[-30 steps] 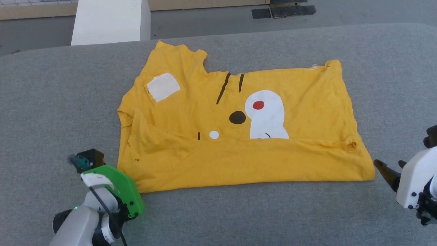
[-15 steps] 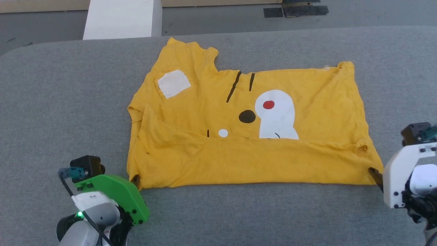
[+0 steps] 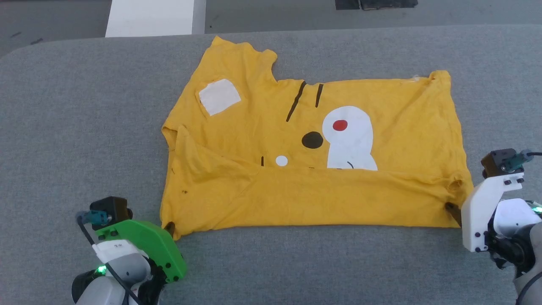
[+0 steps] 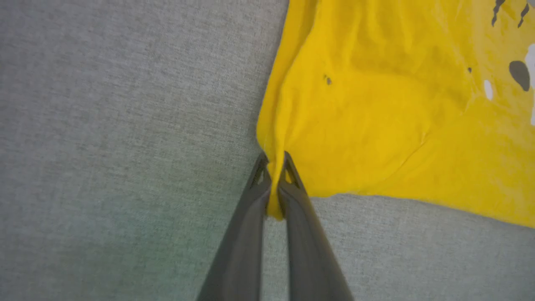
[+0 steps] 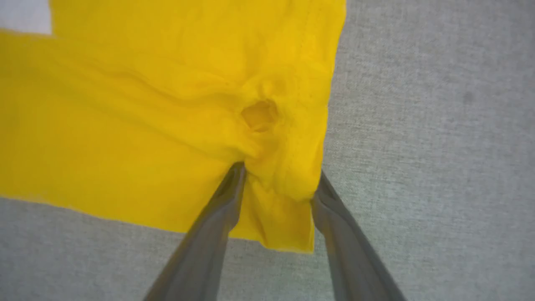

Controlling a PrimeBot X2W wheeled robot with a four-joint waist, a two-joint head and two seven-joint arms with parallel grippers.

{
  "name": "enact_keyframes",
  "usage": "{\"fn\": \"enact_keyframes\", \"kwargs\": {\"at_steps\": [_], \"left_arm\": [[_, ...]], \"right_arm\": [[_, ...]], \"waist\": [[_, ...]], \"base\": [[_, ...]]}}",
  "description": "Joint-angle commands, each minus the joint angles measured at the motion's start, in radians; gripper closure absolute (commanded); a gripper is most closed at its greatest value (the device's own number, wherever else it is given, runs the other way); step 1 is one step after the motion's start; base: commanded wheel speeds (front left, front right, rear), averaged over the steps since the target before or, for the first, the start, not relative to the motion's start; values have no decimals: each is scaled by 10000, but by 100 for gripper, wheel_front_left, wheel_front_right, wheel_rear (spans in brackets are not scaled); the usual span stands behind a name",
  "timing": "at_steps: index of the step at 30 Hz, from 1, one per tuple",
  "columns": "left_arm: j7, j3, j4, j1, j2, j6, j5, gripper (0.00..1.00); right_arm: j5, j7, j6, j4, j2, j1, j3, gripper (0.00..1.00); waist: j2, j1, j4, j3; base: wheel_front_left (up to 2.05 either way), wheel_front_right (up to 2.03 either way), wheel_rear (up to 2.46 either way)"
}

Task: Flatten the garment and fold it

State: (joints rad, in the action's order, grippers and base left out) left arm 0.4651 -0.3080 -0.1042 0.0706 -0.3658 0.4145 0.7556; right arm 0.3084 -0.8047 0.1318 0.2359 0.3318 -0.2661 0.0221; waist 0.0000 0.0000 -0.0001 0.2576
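Observation:
The yellow T-shirt [image 3: 313,199] lies spread on the grey table [image 3: 76,127], print side up, with its near strip folded up over the lower part of the cartoon face. My left gripper [image 3: 169,227] is at the shirt's near left corner; in the left wrist view the left gripper [image 4: 273,163] is shut on a pinch of the T-shirt [image 4: 376,125] there. My right gripper [image 3: 451,209] is at the near right corner. In the right wrist view the right gripper [image 5: 278,177] stands open, its fingers either side of the bunched corner of the T-shirt [image 5: 125,125].
A white block [image 3: 152,19] stands on the floor beyond the table's far left edge, and a dark mat [image 3: 377,3] lies further right. Bare grey tabletop surrounds the shirt on all sides.
The head camera has tilted down. My right gripper has come in from the right, and its fingers now straddle the shirt's near right corner. The left gripper has stayed at the near left corner.

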Motion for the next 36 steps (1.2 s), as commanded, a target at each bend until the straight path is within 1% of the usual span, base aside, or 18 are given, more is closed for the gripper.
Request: {"fn": "enact_keyframes", "kwargs": {"at_steps": [1, 5, 8, 11, 15, 20, 26, 27, 28, 29, 32, 36], "left_arm": [[-52, 42, 42, -45, -5, -18, -67, 100], [-151, 200, -2, -75, -103, -39, -25, 100], [-159, 302, -124, -151, -243, -4, -40, 100], [-109, 427, -365, -385, -417, 135, -55, 100], [77, 496, -683, -900, -576, 384, -23, 100], [316, 333, -633, -1604, -434, 546, 205, 100], [518, 94, 322, -1684, -148, 331, 539, 100], [503, 125, 415, -1641, -71, 286, 635, 94], [510, 133, 471, -1606, -58, 261, 666, 36], [538, 153, 509, -1558, -72, 241, 696, 0], [519, 282, 365, -1428, -210, 263, 663, 0], [506, 582, -348, -1214, -384, 374, 683, 0]], "right_arm": [[244, 121, -11, 214, -191, -4, 101, 100], [586, 490, -11, -74, -59, -185, -384, 100], [765, 473, -11, -464, 66, -88, -752, 100], [840, 196, -11, -939, 292, 229, -932, 100], [922, -404, -11, -1311, 383, 844, -1036, 100], [803, -787, -11, -1217, 140, 1496, -1036, 100], [424, -829, -11, -513, -326, 1873, -1168, 100], [372, -818, -11, -434, -369, 1879, -1190, 79], [339, -739, -11, -408, -407, 1864, -1247, 6], [329, -641, -11, -385, -444, 1835, -1304, 0], [516, -524, -11, -459, -530, 1721, -1524, 0], [978, -242, -11, -977, -711, 1442, -2417, 0]], "waist": [[0, 0, -68, -134], [0, 0, -140, -496], [0, 0, -157, -854], [0, 0, -234, -1183], [0, 0, -334, -1476], [0, 0, -416, -1569], [0, 0, -354, -1616], [0, 0, -351, -1627], [0, 0, -352, -1637], [0, 0, -354, -1645], [0, 0, -369, -1689], [0, 0, -367, -1752]], "base": [[0, 0, 0], [0, 0, 0], [0, 0, 0], [0, 0, 0], [0, 0, 0], [0, 0, 0], [0, 0, 0], [0, 0, 0], [0, 0, 0], [0, 0, 0], [0, 0, 0], [0, 0, 0]]}}
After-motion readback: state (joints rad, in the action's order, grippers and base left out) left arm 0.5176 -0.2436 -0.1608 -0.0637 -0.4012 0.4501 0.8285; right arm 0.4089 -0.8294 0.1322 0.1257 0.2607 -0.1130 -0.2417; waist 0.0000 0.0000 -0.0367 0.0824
